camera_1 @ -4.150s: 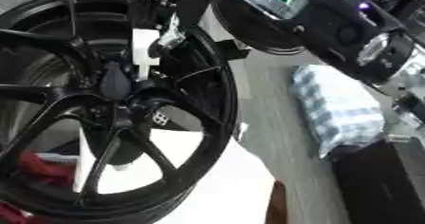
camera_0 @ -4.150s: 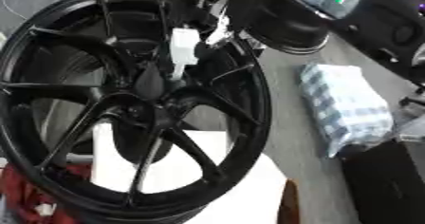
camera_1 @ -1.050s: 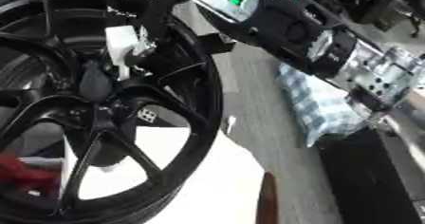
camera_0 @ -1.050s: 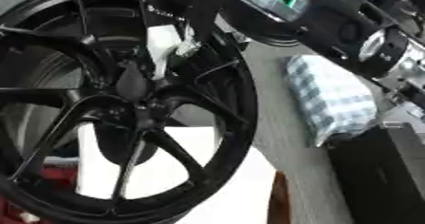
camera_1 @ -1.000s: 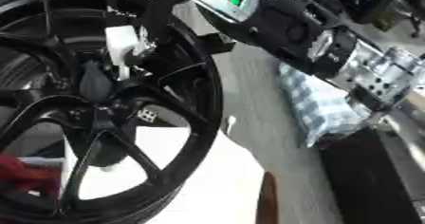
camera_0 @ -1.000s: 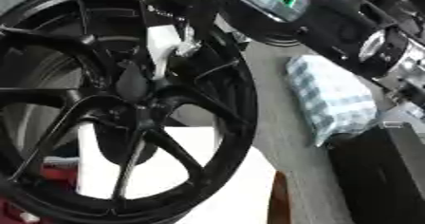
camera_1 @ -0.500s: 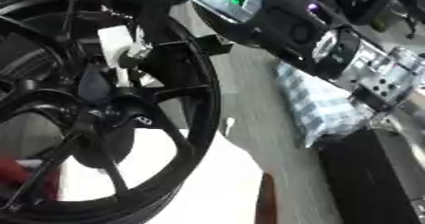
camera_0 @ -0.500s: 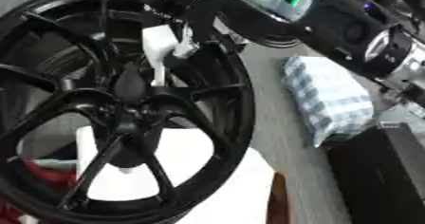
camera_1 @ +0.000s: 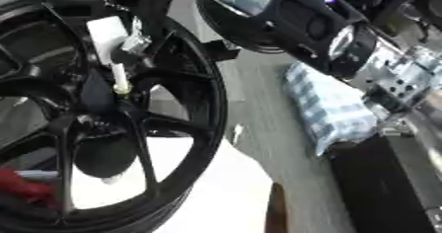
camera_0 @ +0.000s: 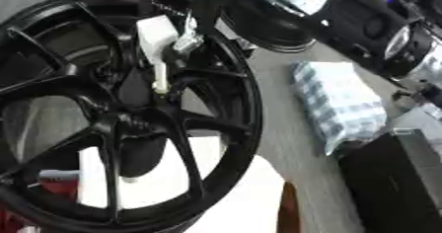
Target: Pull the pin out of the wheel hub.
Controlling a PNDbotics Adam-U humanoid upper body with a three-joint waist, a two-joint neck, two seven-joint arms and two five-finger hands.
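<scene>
The right hand [camera_0: 186, 27], reaching in from the far right, is pinching the top of the pale pin [camera_0: 160, 76], whose long axis is pointing down toward the wheel hub [camera_0: 129, 121].

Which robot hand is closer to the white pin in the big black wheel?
The right hand. It reaches in from the upper right and is at the top of the pin in the wheel. The left hand is not in view.

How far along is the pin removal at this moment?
The right robot hand has reached the black wheel from above and holds the pale pin at its top. The pin's lower tip sits near the hub; whether it is fully out is unclear. Lifting it clear remains.
</scene>
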